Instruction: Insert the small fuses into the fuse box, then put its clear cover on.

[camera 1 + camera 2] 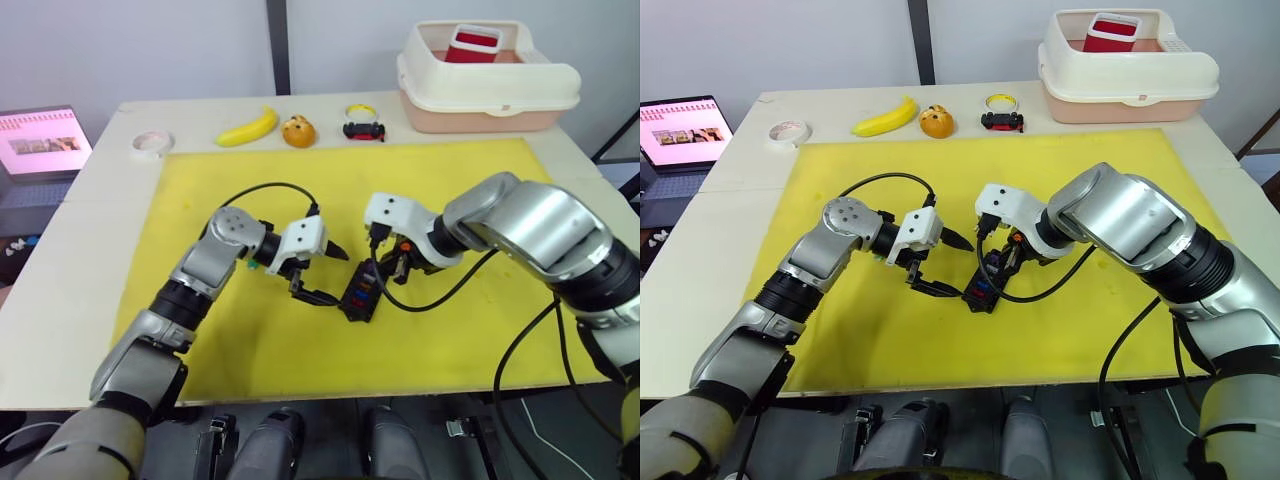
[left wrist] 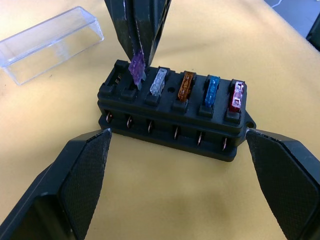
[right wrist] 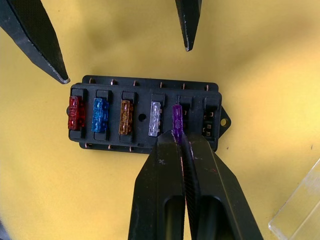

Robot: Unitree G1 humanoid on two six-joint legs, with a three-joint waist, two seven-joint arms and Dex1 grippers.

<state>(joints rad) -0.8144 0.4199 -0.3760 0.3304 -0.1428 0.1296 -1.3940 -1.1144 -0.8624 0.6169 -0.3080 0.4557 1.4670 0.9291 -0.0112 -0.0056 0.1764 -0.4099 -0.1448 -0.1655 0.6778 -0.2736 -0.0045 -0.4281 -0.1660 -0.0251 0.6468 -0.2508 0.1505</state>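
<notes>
Progress is well past halfway, going by what you can see. The small black rectangular plastic fuse box (image 3: 146, 116) sits on the yellow mat (image 1: 300, 340) toward the near edge of the table, about midway along it, between the two arms. Four small fuses are already seated in one row: a red translucent fuse (image 3: 75, 112), a blue one (image 3: 100, 115), an amber-brown one (image 3: 125, 117) and a clear whitish one (image 3: 155, 119).

Your right end effector (image 3: 179, 140) has its fingers pinched narrow on a purple translucent fuse (image 3: 177, 117), which stands over the fifth slot, touching the box; whether it is fully pressed home you cannot tell from here. The sixth slot, at the end beside the mounting tab, looks empty, so at least one fuse seems left to place. No loose fuse is visible on the mat.

Your left end effector (image 2: 180, 175) is spread wide, one finger flanking each end of the box without clearly touching it, holding nothing.

The clear rectangular plastic cover (image 2: 50, 44) lies on the mat just beside the box, apart from it. That step is not yet begun, so you have the purple fuse to seat, the last slot to fill, then the cover.
</notes>
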